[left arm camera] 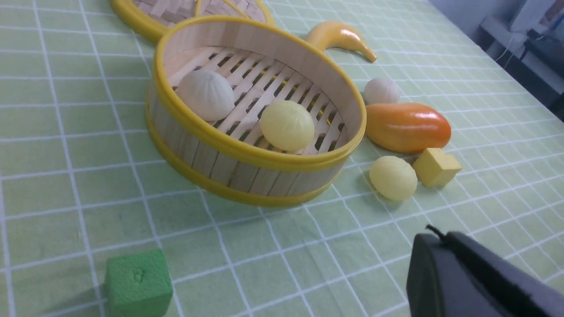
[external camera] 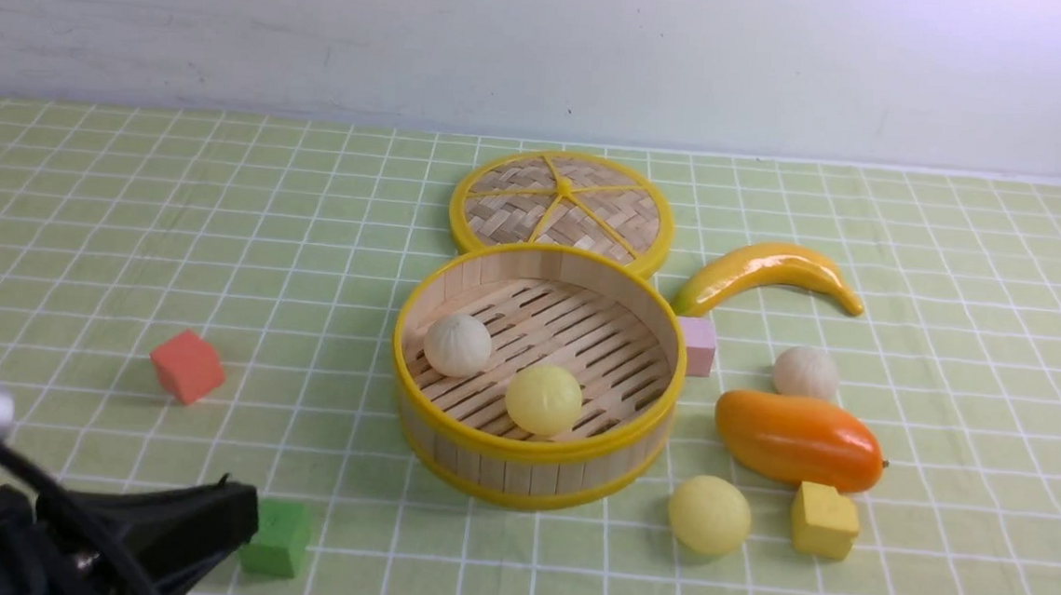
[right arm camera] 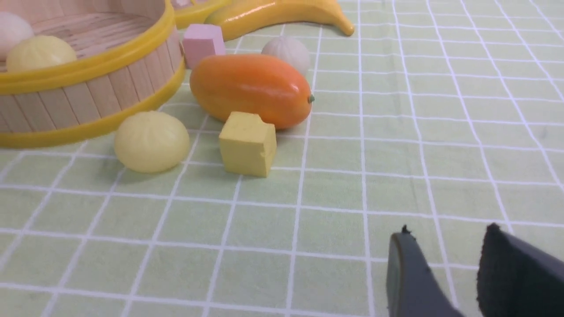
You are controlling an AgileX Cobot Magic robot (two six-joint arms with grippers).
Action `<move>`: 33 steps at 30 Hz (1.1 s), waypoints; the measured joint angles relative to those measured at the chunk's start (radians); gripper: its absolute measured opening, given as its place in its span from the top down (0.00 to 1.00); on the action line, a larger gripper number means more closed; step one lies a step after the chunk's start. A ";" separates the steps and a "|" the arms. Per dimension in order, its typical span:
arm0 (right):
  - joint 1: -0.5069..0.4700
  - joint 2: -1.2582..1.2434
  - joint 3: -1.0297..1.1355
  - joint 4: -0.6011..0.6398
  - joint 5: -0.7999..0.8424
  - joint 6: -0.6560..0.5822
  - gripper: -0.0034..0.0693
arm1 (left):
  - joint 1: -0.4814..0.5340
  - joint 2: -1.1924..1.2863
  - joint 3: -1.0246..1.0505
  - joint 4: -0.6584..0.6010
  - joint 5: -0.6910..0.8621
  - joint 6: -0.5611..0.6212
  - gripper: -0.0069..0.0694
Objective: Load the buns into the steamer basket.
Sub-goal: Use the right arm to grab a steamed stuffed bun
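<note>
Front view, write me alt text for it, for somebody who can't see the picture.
A round bamboo steamer basket sits on a green checked cloth, holding one white bun and one yellow bun. A second white bun and a second yellow bun lie on the cloth to its right beside a mango, with a banana and the lid behind.

No text, labels, brands, nos. or signs I can read in any of my views: front cam or either wrist cam.
</note>
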 joint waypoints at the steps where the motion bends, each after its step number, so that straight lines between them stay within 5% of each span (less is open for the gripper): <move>1: 0.000 0.000 0.003 0.041 -0.028 0.026 0.62 | 0.000 -0.015 0.011 0.000 0.003 0.000 0.93; 8: 0.000 0.000 0.005 0.398 -0.261 0.247 0.62 | 0.000 -0.033 0.040 0.000 0.036 0.000 0.93; 11: 0.008 0.002 -0.036 0.477 -0.241 0.276 0.62 | 0.000 -0.035 0.040 0.000 0.047 0.000 0.93; 22: 0.069 0.694 -0.671 0.297 0.580 -0.003 0.62 | 0.000 -0.036 0.040 0.000 0.055 0.000 0.93; 29: 0.093 1.116 -0.892 0.278 0.668 -0.054 0.62 | 0.000 -0.036 0.040 0.000 0.058 0.000 0.93; 33: 0.216 1.329 -0.996 0.267 0.622 -0.054 0.62 | 0.000 -0.036 0.040 0.000 0.058 0.000 0.93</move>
